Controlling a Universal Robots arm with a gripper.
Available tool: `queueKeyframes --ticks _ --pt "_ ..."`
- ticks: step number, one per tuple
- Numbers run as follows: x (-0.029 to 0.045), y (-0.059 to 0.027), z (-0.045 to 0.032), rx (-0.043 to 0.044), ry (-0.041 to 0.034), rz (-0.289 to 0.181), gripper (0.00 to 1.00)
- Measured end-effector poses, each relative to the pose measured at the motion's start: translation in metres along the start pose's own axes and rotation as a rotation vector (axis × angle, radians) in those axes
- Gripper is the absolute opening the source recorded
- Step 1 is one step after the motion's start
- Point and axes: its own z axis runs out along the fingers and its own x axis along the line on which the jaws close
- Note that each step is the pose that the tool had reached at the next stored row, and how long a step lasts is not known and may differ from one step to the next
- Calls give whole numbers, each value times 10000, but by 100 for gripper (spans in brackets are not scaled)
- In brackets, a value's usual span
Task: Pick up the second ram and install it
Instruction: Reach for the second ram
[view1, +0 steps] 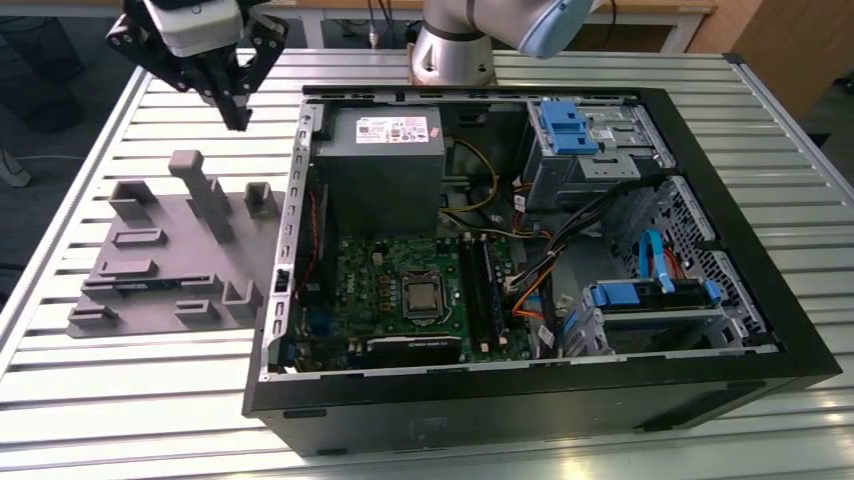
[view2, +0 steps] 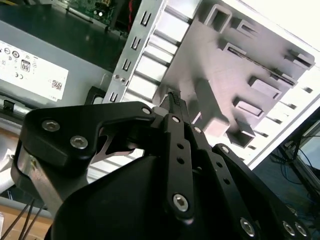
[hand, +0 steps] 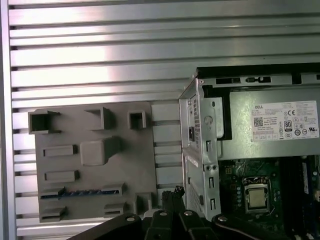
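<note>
Second ram (hand: 80, 192) not yet lifted from gray holder (hand: 95, 160); gripper (view1: 240, 122), upper left of exterior view, pressed together, empty.

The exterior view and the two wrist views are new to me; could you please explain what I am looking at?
This is one robot arm whose black gripper hangs above a slatted metal table. The exterior view comes from a camera off the arm; both wrist views come from cameras riding near the gripper. On the table lie a grey holder tray and an open computer case. The second ram, a thin blue-green stick, sits in a tray slot. The gripper is shut and holds nothing.
</note>
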Motion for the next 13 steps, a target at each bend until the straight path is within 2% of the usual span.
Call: queueKeyframes --ticks 3,5,13 --pt "49 -87 1 0 0 0 11" --pt "103 -115 0 1 0 0 11" --pt "454 -171 -1 0 0 1 11"
